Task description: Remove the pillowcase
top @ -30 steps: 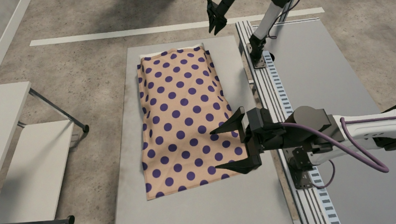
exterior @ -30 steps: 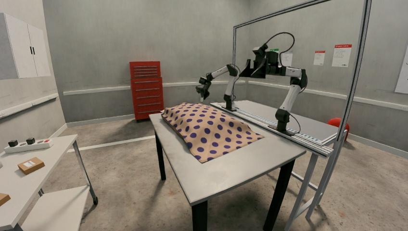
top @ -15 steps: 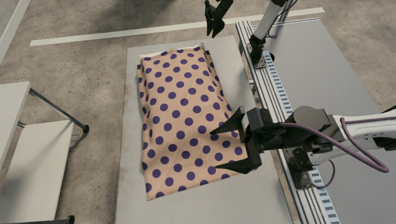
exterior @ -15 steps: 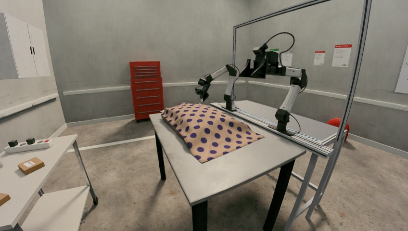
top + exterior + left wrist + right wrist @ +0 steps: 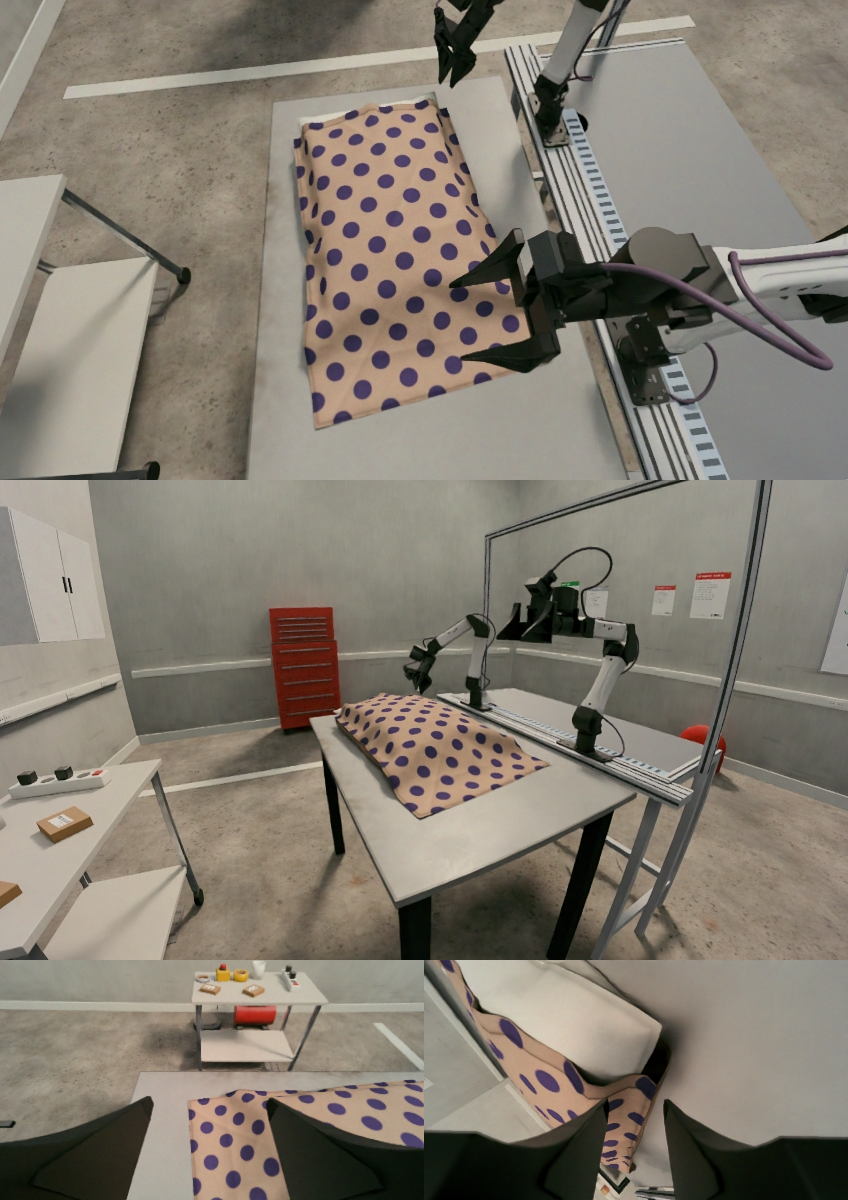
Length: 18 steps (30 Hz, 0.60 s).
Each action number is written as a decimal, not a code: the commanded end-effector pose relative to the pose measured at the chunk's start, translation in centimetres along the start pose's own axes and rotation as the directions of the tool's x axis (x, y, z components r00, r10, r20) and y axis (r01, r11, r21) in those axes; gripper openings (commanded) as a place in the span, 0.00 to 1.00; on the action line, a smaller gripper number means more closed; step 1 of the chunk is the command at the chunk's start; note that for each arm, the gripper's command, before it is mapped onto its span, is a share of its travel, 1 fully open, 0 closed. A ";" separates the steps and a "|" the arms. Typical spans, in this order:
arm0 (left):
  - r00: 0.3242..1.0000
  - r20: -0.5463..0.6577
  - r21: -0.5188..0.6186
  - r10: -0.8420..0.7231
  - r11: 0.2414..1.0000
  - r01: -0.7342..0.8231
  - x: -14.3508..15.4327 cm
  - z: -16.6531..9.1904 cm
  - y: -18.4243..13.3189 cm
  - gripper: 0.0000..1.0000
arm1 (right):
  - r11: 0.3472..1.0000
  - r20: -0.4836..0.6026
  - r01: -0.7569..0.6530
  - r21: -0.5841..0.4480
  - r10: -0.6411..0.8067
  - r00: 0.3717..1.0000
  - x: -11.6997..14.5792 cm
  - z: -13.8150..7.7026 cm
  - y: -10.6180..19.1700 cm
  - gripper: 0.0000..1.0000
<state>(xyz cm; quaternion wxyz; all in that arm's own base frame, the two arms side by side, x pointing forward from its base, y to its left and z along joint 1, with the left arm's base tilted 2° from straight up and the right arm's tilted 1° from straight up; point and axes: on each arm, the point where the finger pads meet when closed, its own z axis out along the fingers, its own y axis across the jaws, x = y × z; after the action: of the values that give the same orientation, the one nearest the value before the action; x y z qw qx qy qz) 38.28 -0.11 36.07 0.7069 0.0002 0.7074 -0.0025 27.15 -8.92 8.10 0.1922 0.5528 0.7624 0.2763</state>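
Observation:
A peach pillowcase with purple dots (image 5: 386, 237) (image 5: 440, 753) (image 5: 225, 1152) (image 5: 529, 1067) covers nearly all of the white pillow (image 5: 305, 121) (image 5: 569, 1020) on the grey table (image 5: 279, 297) (image 5: 476, 848) (image 5: 167, 1130) (image 5: 749, 1060). The pillow's end sticks out a little at the open mouth, at the top in the top view. The opposite end of the case lies flat. My left gripper (image 5: 457, 322) (image 5: 511, 638) (image 5: 210, 1100) is open and empty, high above that flat end. My right gripper (image 5: 446, 83) (image 5: 418, 688) (image 5: 636, 1101) is partly open and empty, above the table near a mouth corner.
The arms stand on a metal rail (image 5: 571, 196) along one long table side. A wheeled side table (image 5: 71, 356) (image 5: 245, 1045) stands beyond the opposite side. A red drawer cabinet (image 5: 306, 676) stands against the wall.

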 end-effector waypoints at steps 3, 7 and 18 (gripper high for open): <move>0.999 0.036 -0.015 0.005 1.000 -0.005 -0.9 0.1 0.4 1.00 | 1.000 0.004 -0.001 0.000 0.001 1.000 -0.1 1.2 -0.1 0.46; 0.999 0.036 -0.015 0.005 1.000 -0.005 -0.9 0.1 0.4 1.00 | 1.000 0.006 0.000 -0.001 0.000 1.000 -0.1 1.6 0.0 0.46; 0.999 0.036 -0.015 0.005 1.000 -0.005 -0.9 0.1 0.4 1.00 | 1.000 0.006 0.000 0.000 0.000 1.000 -0.1 3.0 0.0 0.46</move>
<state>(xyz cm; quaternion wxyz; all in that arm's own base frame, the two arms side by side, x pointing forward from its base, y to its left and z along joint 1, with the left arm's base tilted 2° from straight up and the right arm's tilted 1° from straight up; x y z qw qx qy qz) 38.28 -0.11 36.07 0.7069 0.0002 0.7074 -0.0025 28.53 -8.45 6.33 0.1915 0.5531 0.7626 0.2753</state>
